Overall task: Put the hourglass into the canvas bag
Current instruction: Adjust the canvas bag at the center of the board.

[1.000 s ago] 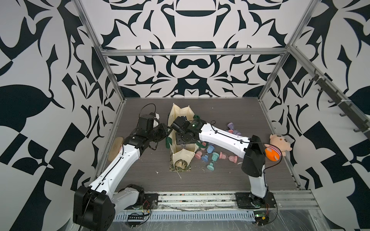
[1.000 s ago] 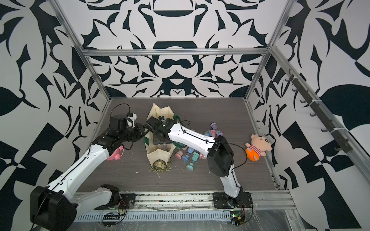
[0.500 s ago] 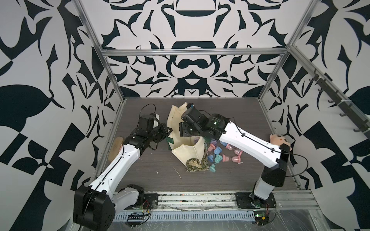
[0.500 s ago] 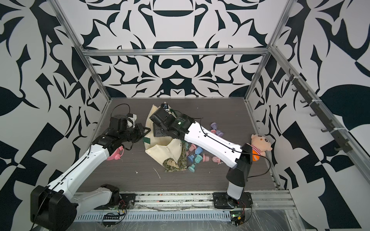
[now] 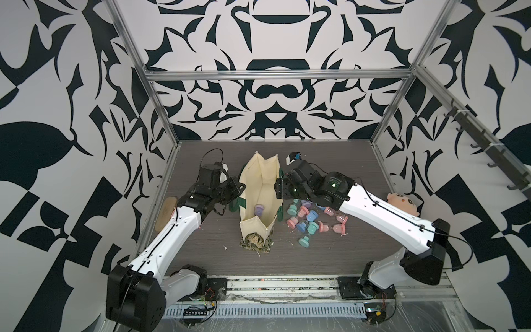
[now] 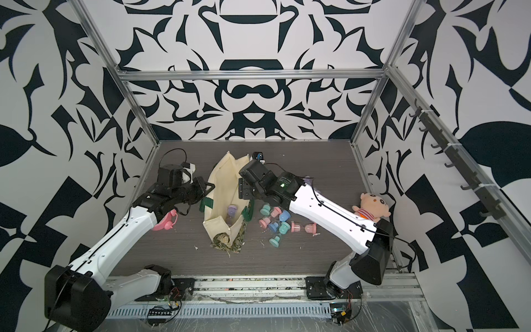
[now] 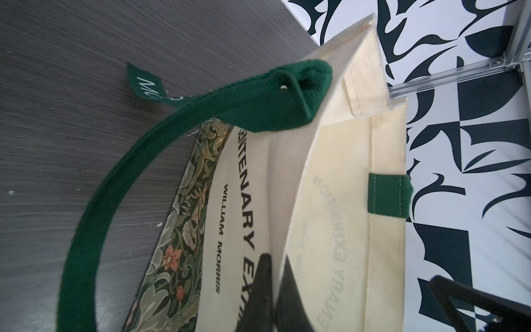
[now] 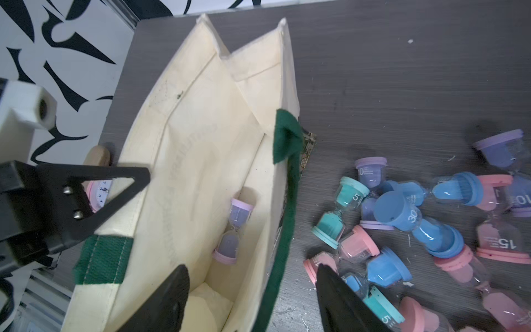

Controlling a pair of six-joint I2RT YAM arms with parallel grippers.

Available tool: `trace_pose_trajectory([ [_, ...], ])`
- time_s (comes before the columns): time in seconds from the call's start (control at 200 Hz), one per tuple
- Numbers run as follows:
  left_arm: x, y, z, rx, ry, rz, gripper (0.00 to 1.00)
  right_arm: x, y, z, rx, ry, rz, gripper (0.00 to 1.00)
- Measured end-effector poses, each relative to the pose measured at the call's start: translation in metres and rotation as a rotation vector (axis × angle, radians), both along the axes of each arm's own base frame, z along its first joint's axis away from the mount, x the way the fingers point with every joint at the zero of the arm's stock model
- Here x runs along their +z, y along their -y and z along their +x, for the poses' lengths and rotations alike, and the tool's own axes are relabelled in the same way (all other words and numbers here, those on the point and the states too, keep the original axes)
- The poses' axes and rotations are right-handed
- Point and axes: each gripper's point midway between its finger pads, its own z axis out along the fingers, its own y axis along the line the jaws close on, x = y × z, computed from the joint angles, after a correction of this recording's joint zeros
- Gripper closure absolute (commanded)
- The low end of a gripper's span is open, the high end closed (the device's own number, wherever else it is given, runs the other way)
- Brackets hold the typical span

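The cream canvas bag stands open at mid-table, with a purple hourglass lying on its floor. My left gripper is shut on the bag's left wall, one finger inside and one outside. My right gripper hangs open and empty over the bag's right rim. Several pastel hourglasses lie heaped to the right of the bag.
A green handle loops out over the table on the bag's left side. A pink alarm clock lies under my left arm. A plush doll sits by the right wall. Floral fabric shows at the bag's near end.
My right gripper has come up out of the bag, moved toward its right rim and opened wider. The bag has swung back to standing open. The left gripper closed on its wall.
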Motion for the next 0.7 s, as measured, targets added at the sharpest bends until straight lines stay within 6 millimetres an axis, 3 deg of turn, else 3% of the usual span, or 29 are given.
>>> trace_pose_trajectory([
  [0.18, -0.002, 0.000, 0.001, 0.012, -0.006, -0.009, 1.00, 0.005, 0.001, 0.001, -0.006, 0.016, 0.009, 0.27],
  [0.305, -0.005, 0.000, 0.002, 0.041, -0.028, -0.045, 1.00, 0.006, 0.015, 0.007, -0.048, 0.010, 0.002, 0.30],
  [0.47, -0.009, 0.003, 0.003, 0.086, -0.060, -0.107, 1.00, -0.001, 0.030, 0.015, -0.101, -0.027, -0.005, 0.35],
  [0.7, -0.006, 0.012, 0.002, 0.147, -0.095, -0.215, 1.00, -0.020, 0.027, 0.014, -0.095, -0.084, -0.047, 0.38],
])
